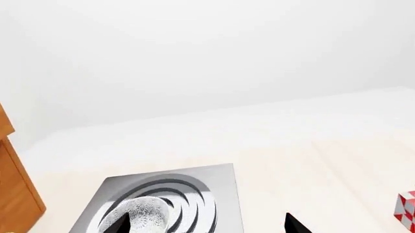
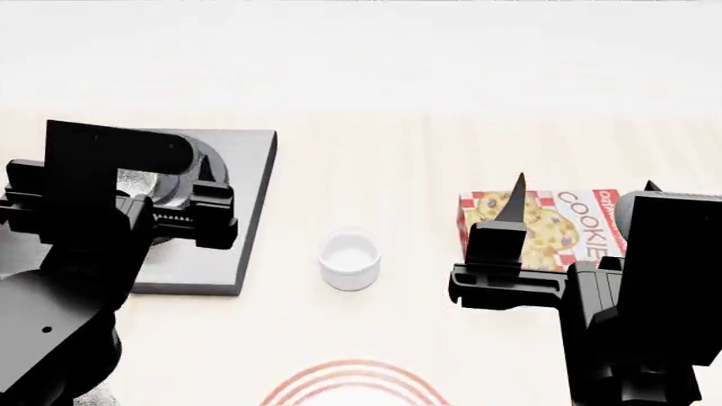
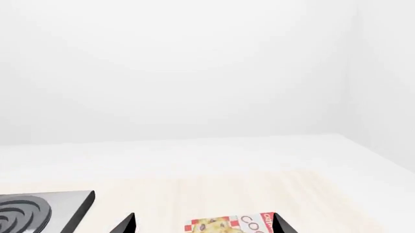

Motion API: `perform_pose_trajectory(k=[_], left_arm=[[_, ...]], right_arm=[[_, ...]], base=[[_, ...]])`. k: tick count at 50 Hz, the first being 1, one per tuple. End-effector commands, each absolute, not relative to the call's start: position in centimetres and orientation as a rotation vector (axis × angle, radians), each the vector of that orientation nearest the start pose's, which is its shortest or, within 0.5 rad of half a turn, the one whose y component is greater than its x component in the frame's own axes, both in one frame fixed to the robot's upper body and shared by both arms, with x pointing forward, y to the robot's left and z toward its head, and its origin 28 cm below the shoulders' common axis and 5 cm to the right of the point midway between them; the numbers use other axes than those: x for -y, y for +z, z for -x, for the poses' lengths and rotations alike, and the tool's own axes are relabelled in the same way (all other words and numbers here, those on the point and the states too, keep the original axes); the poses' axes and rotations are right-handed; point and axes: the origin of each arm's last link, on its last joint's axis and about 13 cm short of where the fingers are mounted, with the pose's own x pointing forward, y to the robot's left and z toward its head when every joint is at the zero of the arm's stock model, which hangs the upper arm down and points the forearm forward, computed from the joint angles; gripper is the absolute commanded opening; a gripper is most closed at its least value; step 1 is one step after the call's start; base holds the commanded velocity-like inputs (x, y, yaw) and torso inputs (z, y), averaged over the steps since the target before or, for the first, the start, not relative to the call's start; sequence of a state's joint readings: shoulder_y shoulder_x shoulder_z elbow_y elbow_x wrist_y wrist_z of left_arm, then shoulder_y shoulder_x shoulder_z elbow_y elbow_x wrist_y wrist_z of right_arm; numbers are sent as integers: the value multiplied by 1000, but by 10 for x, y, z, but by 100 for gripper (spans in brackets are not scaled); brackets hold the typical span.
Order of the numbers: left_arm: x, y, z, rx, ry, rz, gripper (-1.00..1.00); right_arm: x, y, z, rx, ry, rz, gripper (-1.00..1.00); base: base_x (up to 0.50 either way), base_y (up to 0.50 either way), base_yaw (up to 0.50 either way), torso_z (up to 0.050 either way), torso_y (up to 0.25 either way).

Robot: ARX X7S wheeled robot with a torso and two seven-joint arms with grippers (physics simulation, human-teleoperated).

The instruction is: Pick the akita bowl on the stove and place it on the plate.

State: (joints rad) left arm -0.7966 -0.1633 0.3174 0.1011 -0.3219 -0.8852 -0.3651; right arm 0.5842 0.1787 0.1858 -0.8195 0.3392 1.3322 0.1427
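The akita bowl (image 1: pixel 144 216), white with a grey speckled pattern, sits on the stove (image 1: pixel 220 194), a grey slab with dark ring grooves. My left gripper (image 1: pixel 206 226) hangs open above the stove. One fingertip (image 1: pixel 116 224) shows in front of the bowl and the other reaches past the stove's edge. In the head view my left arm covers most of the bowl (image 2: pixel 138 181) and much of the stove (image 2: pixel 250 169). The plate (image 2: pixel 352 382), white with red rings, shows partly at the near edge. My right gripper (image 2: pixel 584 193) stands open above the cookie box and holds nothing.
A small plain white cup (image 2: pixel 348 259) stands between the stove and the cookie box (image 2: pixel 555 222). The box also shows between my right fingertips (image 3: pixel 227 226). A wooden cabinet side (image 1: pixel 16 187) rises beside the stove. White wall lies beyond the table's far edge.
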Motion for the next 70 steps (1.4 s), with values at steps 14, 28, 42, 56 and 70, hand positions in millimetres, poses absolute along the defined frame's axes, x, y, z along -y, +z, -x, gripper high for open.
perform_pose_trajectory(k=[14, 28, 42, 56, 70], left_arm=[[-179, 188, -325, -55, 6, -125, 100], [-179, 188, -325, -58, 6, -127, 100], [-181, 195, -326, -54, 2, -129, 100], [-191, 273, -352, -2, -13, -145, 100], [-195, 318, -389, -91, 57, -64, 100]], right_arm=[[136, 215, -228, 89, -70, -39, 100], [136, 215, -228, 89, -70, -38, 100], [136, 217, -227, 92, -73, -42, 100], [136, 216, -226, 89, -75, -39, 100], [136, 216, -226, 91, -77, -39, 100]], base=[[318, 0, 0, 0, 1], [317, 0, 0, 0, 0], [226, 0, 0, 0, 0], [0, 0, 0, 0, 0], [0, 0, 0, 0, 0]])
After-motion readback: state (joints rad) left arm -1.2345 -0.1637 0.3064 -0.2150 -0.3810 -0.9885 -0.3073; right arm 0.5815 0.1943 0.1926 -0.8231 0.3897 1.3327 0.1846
